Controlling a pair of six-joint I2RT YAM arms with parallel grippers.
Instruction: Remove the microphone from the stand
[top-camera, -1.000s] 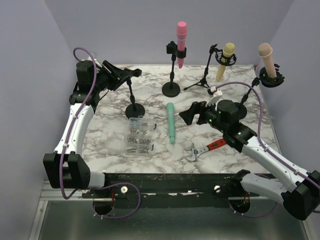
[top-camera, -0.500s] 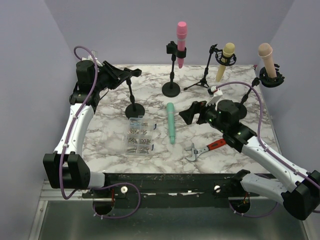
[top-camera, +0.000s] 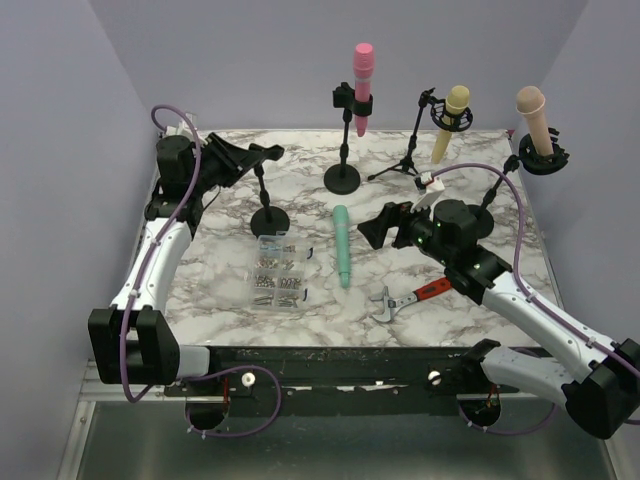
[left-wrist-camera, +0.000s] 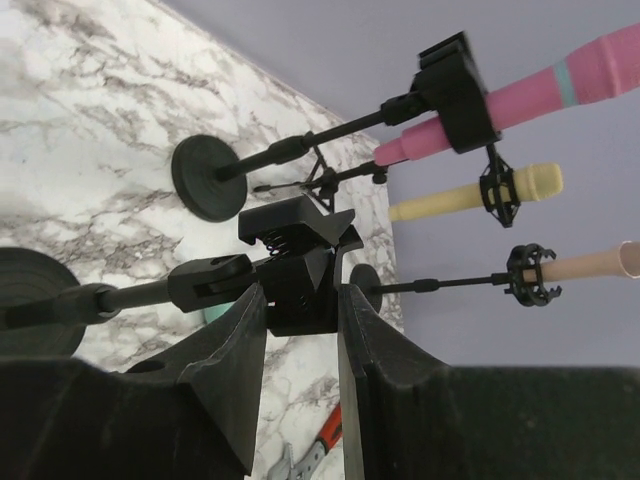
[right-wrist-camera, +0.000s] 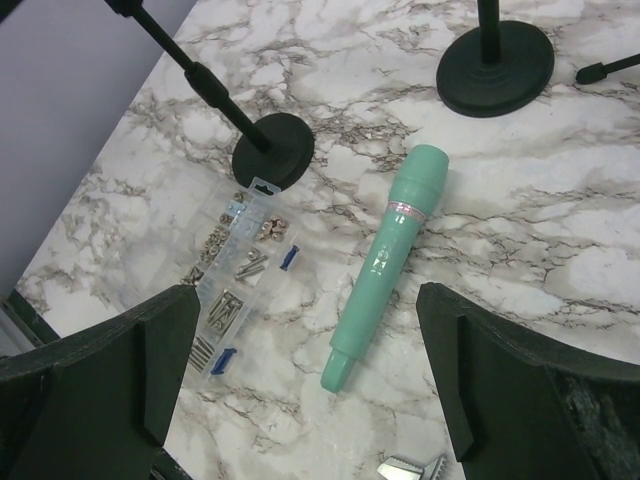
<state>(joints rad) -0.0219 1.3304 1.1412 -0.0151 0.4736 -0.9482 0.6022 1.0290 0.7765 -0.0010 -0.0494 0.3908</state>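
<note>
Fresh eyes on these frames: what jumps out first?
The pink microphone stands upright in its stand at the rear centre, with a yellow microphone and a beige microphone mounted to its right. A mint-green microphone lies flat mid-table, near the open right gripper. At the left, the left gripper has its fingers either side of the clip of an empty stand.

Setting: robot test cell, laboratory type. Plain lavender walls (top-camera: 250, 60) are enclosing a marble-print worktop (top-camera: 215, 290). A left arm (top-camera: 150, 262) and right arm (top-camera: 540, 312) (both trailing purple cables) are standing bolted to a black rail (top-camera: 330, 360). Staged props are sitting out: microphone stands (top-camera: 344, 178), screw box (top-camera: 279, 272), wrench (top-camera: 410, 297).
</note>
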